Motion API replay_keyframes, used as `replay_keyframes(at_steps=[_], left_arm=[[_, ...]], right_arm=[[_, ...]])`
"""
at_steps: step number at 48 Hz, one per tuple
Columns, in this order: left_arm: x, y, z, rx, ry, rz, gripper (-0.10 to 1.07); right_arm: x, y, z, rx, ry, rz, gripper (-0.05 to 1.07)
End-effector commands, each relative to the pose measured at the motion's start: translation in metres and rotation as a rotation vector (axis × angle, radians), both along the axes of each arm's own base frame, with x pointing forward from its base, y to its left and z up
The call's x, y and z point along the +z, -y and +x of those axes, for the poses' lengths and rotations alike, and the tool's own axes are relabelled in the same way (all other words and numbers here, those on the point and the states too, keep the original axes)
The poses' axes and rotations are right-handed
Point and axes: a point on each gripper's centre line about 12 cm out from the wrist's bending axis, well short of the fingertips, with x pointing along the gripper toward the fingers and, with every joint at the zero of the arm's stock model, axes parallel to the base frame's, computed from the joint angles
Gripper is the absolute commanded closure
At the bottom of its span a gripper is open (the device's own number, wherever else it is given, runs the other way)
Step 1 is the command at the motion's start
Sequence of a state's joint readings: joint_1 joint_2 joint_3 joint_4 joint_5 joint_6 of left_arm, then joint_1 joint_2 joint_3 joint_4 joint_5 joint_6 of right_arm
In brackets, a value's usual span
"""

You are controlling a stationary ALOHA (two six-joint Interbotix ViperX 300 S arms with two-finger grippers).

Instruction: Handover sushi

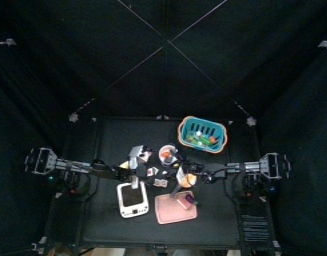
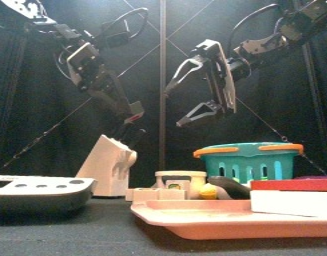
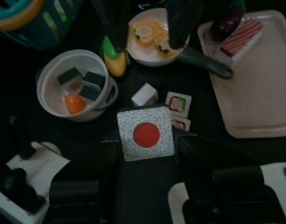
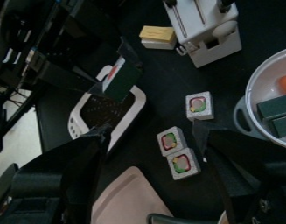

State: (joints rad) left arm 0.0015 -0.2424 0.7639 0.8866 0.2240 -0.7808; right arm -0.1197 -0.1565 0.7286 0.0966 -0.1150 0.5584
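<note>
My left gripper [image 3: 145,156] is shut on a square sushi roll [image 3: 145,133], speckled white with a red centre, and holds it above the table. In the front view the left gripper [image 2: 126,110] hangs left of the middle. My right gripper [image 2: 195,88] hangs just to its right, jaws wide open and empty, a short gap away. In the right wrist view the right gripper [image 4: 151,133] spreads over two small sushi pieces [image 4: 176,150] on the table. A third piece [image 4: 200,105] lies beside them. These pieces also show in the left wrist view [image 3: 180,103].
A teal basket [image 1: 202,130] stands at the back right. A white bowl [image 3: 49,87] holds green and orange pieces. A frying pan holds yellow food. A pink tray [image 2: 219,218] sits front right and a white toy stove front left. A white stand [image 2: 110,165] rises at the left.
</note>
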Motion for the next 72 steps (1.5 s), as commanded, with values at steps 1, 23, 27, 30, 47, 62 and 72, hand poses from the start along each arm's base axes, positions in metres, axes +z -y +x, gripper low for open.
replay_keyframes(at_steps=[1, 23, 27, 30, 47, 62, 72], left_arm=[[0.016, -0.005, 0.011, -0.01, 0.057, 0.013, 0.34], [0.019, -0.013, 0.036, -0.025, 0.072, 0.042, 0.34], [0.021, -0.014, 0.04, -0.031, 0.078, 0.053, 0.34], [0.024, -0.014, 0.043, -0.036, 0.085, 0.063, 0.34], [0.027, -0.014, 0.054, -0.045, 0.097, 0.074, 0.34], [0.03, -0.014, 0.056, -0.049, 0.103, 0.081, 0.34], [0.03, -0.014, 0.056, -0.049, 0.103, 0.081, 0.33]], right_arm=[[0.023, 0.002, 0.003, -0.016, 0.088, 0.003, 0.0], [0.031, 0.013, 0.005, -0.104, 0.199, 0.071, 0.0], [0.031, 0.013, 0.006, -0.106, 0.198, 0.073, 0.0], [0.029, 0.013, 0.006, -0.108, 0.194, 0.078, 0.0], [0.026, 0.019, 0.005, -0.121, 0.186, 0.072, 0.01], [0.022, 0.018, 0.004, -0.125, 0.173, 0.08, 0.19], [0.018, 0.021, 0.004, -0.134, 0.162, 0.083, 0.37]])
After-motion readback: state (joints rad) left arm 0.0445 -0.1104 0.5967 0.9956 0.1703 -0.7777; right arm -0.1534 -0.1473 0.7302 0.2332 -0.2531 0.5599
